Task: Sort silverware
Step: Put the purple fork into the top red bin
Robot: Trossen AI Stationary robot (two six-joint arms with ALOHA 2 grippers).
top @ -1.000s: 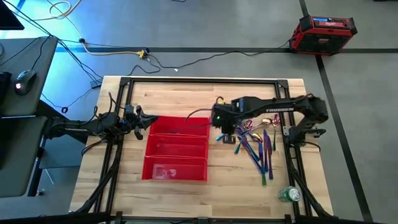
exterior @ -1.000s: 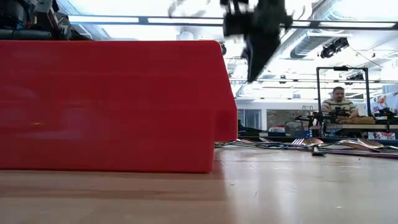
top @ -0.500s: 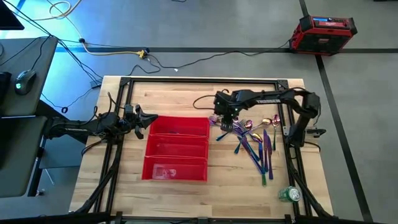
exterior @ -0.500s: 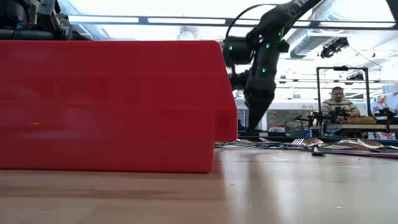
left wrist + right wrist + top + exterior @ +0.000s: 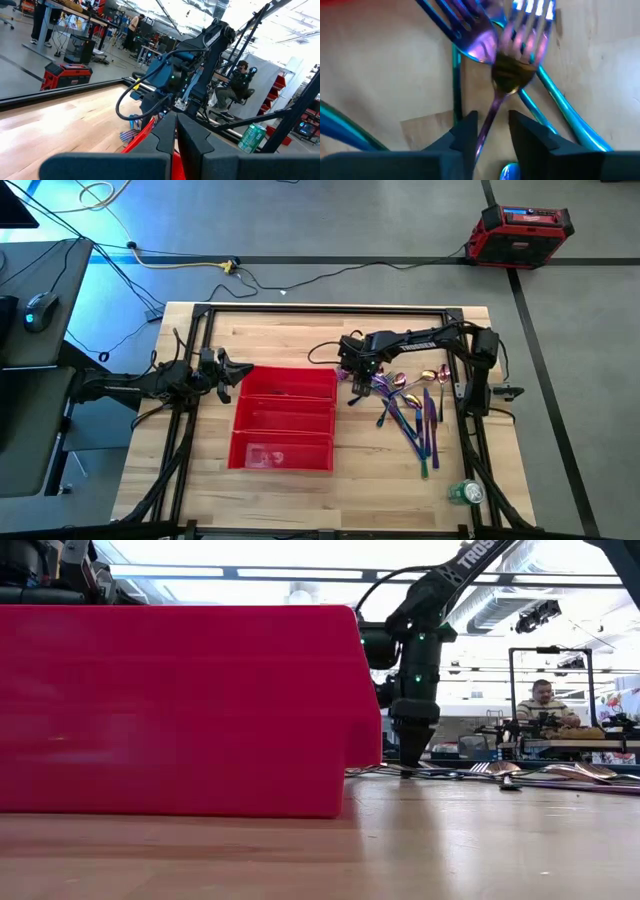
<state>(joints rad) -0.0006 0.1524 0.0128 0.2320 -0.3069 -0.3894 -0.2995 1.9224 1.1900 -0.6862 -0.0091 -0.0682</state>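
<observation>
While the left claw (image 5: 228, 372) waits shut at the tray's (image 5: 283, 457) far-left corner, the right claw (image 5: 363, 377) stands low over the far-left end of the silverware (image 5: 408, 408) heaped on the worktop (image 5: 300, 330) beside the tray. Its jaws are partly open astride a purple fork's (image 5: 512, 65) handle — placed, I judge, to pinch it, though actual contact is hard to make out.

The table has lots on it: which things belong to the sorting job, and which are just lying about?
Part of the job:
- silverware
- red tray
- right claw, down at the pile
- left claw, waiting beside the tray

Just lying about:
- green can
- red case on the floor
</observation>
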